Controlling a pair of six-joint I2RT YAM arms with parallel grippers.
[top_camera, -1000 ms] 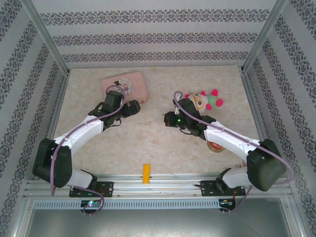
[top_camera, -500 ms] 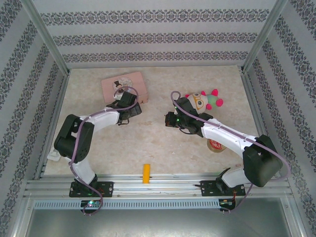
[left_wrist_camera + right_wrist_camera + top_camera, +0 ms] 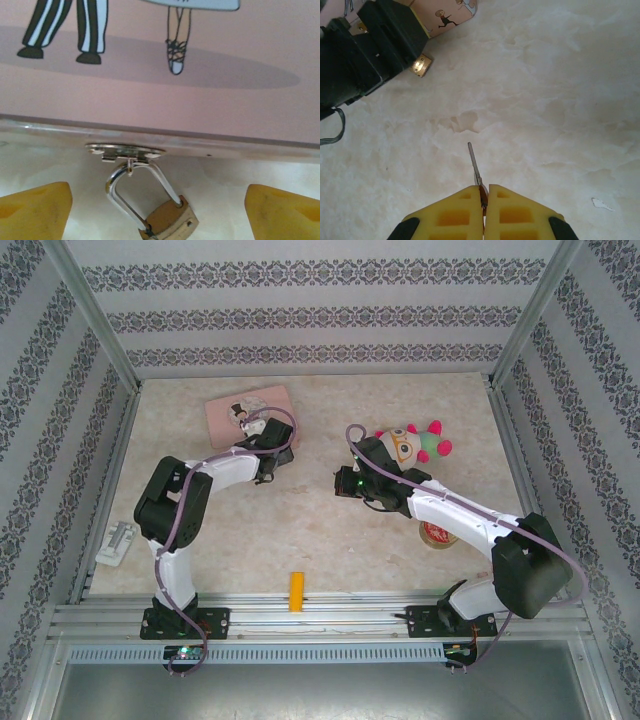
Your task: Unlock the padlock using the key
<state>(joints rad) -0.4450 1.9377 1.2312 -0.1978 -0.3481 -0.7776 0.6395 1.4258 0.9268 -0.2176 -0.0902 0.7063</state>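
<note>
Two yellow fingers [image 3: 35, 210] of the left end effector [image 3: 159, 212] are spread wide, and nothing is gripped or touched by them. The padlock [image 3: 169, 221] is seen low between them, somewhat nearer the left-hand finger. It hangs tilted by its silver shackle from a hasp [image 3: 125, 150] on the edge of the pink tin [image 3: 200, 110], which lies straight ahead of the end effector. Both shackle legs are seen to meet the brass body.

The right end effector [image 3: 483, 194] is closed on the key [image 3: 474, 162]. Its thin blade projects forward from between the fingertips, above the bare surface [image 3: 545, 100]. Ahead and to the left of this end effector, the padlock is seen just beside the black body of the left one, well apart from the key tip.

From above, the left arm [image 3: 215, 468] is folded sharply at the elbow, and its forearm is stretched out to the tin's near corner. The right arm [image 3: 460, 520] is bent at the outer edge of the surface. Its forearm is extended inward, so that its end effector is pointed toward the left one, with a gap between them.
</note>
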